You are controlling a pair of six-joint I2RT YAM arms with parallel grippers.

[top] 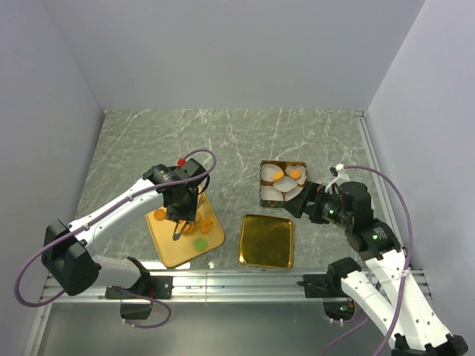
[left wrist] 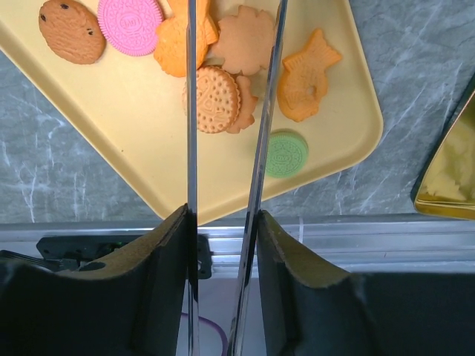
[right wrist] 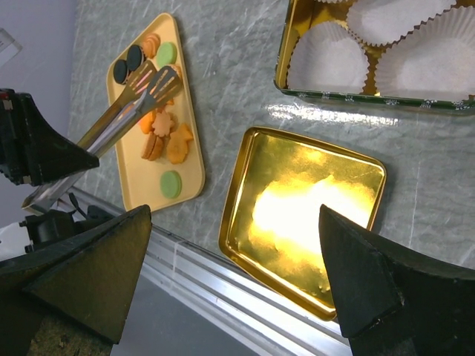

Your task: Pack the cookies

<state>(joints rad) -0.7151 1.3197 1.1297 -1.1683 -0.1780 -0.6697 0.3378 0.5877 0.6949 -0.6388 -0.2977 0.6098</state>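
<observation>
Cookies (left wrist: pixel 215 99) of several colours lie on a yellow tray (left wrist: pixel 111 111): brown, pink, orange, tan and a green one (left wrist: pixel 286 153). My left gripper (left wrist: pixel 221 222) is shut on metal tongs (left wrist: pixel 191 111) whose arms reach over the cookie pile, slightly apart. In the top view it (top: pixel 180 204) hangs over the tray (top: pixel 169 252). My right gripper (right wrist: pixel 234 274) is open and empty, by the tin's near right corner in the top view (top: pixel 300 200). The tin (top: pixel 282 165) holds white paper cups; orange cookies (top: pixel 286 176) lie in its far cups.
A gold lid (top: pixel 267 241) lies open side up between the tray and my right arm; it also shows in the right wrist view (right wrist: pixel 304 208). The metal rail (top: pixel 237 280) runs along the near table edge. Grey walls stand on three sides.
</observation>
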